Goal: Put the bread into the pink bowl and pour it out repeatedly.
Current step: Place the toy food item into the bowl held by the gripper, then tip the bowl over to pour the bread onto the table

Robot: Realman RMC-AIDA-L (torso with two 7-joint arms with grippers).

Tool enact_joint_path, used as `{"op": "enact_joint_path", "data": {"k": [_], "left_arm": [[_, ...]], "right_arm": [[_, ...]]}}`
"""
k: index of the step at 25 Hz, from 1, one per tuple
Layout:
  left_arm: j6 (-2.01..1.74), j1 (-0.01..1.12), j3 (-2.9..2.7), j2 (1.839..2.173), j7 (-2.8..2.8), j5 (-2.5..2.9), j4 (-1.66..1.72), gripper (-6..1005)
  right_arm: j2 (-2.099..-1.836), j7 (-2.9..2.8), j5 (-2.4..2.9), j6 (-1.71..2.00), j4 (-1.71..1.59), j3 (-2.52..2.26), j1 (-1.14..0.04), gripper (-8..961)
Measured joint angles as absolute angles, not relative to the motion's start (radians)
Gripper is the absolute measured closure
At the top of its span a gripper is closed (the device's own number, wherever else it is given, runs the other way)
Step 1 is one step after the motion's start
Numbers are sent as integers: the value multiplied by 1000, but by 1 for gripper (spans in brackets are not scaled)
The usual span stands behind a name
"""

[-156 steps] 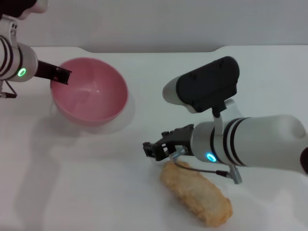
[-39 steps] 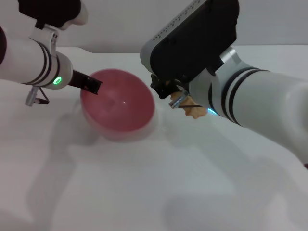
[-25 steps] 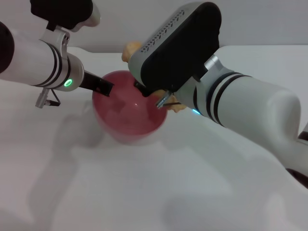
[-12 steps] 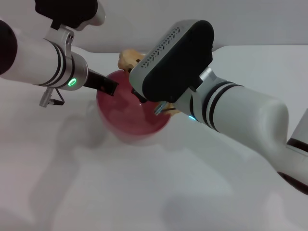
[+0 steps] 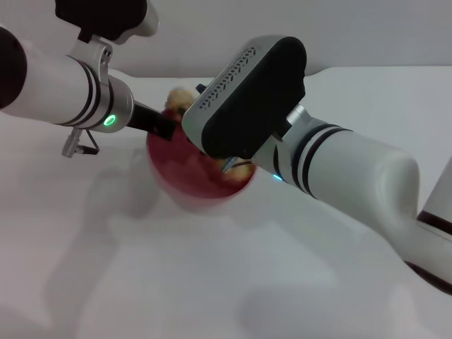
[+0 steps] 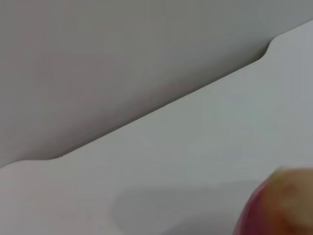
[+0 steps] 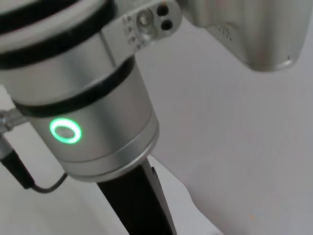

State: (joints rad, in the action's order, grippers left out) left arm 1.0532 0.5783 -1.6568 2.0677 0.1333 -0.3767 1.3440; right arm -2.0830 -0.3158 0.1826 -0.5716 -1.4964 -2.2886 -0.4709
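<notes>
pink bowl just above white bench, rim gripped by left hand, clenched on it | bread sticks up over bowl's far rim, other end showing just below right hand's housing | right hand over bowl, mostly hidden by its camera housing, grip state cannot be told

The pink bowl is held just above the white table. The left gripper is at the bowl's left rim. The right gripper is over the bowl, mostly hidden behind its black wrist housing. The bread shows at the bowl's far rim.
</notes>
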Motion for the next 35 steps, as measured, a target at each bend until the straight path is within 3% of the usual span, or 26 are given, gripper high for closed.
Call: {"op": "enact_joint_path", "data": {"k": [2, 5, 11, 21, 27, 32, 35], "left_arm": [[1053, 578, -1659, 2067, 133, -379, 1344, 951], [1053, 578, -1660, 2067, 133, -379, 1344, 951], [1043, 575, -1660, 2064, 134, -373, 1348, 951], [1008, 569, -1665, 2062, 147, -299, 1376, 951], [985, 569, -1676, 2062, 153, -293, 1376, 951], [971, 567, -1688, 2062, 167, -293, 1374, 951], [968, 567, -1689, 2062, 173, -293, 1373, 951]], "right_arm": [[-2083, -315, 193, -573, -1503, -2293, -467, 703], [-2084, -315, 217, -587, -1513, -2304, -463, 504], [-2084, -357, 226, -647, -1572, -2281, -440, 260], [-2088, -395, 264, -819, -1732, -2077, -294, 230], [-2090, -359, 336, -912, -1760, -2062, -237, 287], [-2091, -366, 299, -928, -1758, -2039, -215, 519], [-2085, -341, 231, -924, -1750, -2004, -205, 730]]}}
